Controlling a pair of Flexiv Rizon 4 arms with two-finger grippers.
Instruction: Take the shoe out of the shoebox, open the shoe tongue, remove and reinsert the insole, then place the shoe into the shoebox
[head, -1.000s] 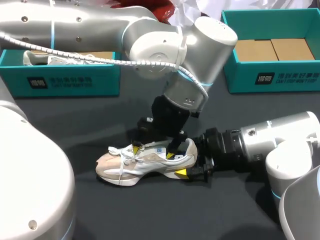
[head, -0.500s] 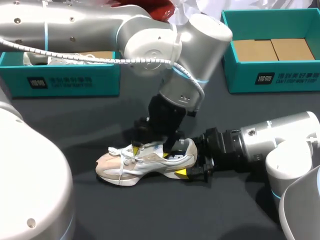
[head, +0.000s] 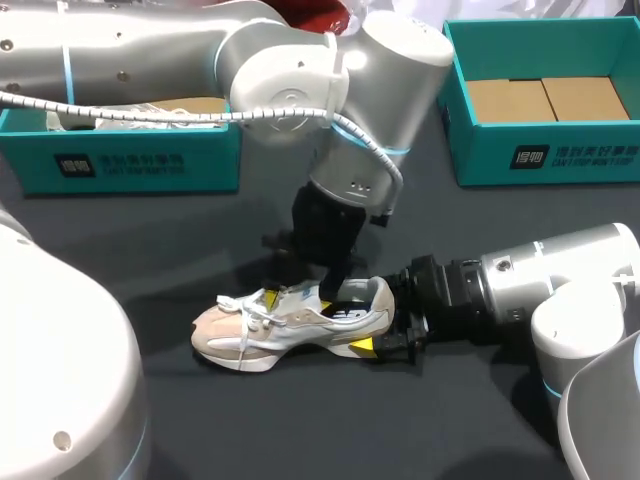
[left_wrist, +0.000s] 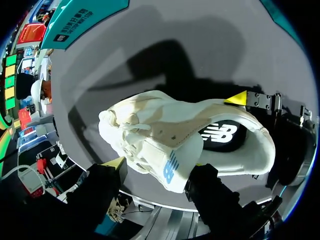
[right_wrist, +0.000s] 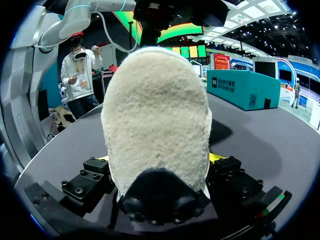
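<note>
Obs: shoe (head: 290, 330) is out of the box, upright on its sole on table (head: 300, 430), toe pointing away from R gripper (head: 378, 325).

R gripper is low and horiz., jaws closed on the heel from both sides; heel cup fills the space btw them in R wrist view. Reason (my est.): anchors the shoe so it can't slide or tip while the other arm works from above.

L gripper (head: 305, 288) hangs nose-down over the lace/collar area, jaws closing. Tongue (left_wrist: 172, 167) stands up btw them, close to one jaw, not pinched as far as I can see.

Insole (left_wrist: 222, 134) is dark, visible in the opening just beyond the tongue, so not yet out. Step (est.): opening the tongue, insole pull next.

Teal shoebox (head: 600, 150) sits well apart behind R gripper; return to it comes last.
</note>
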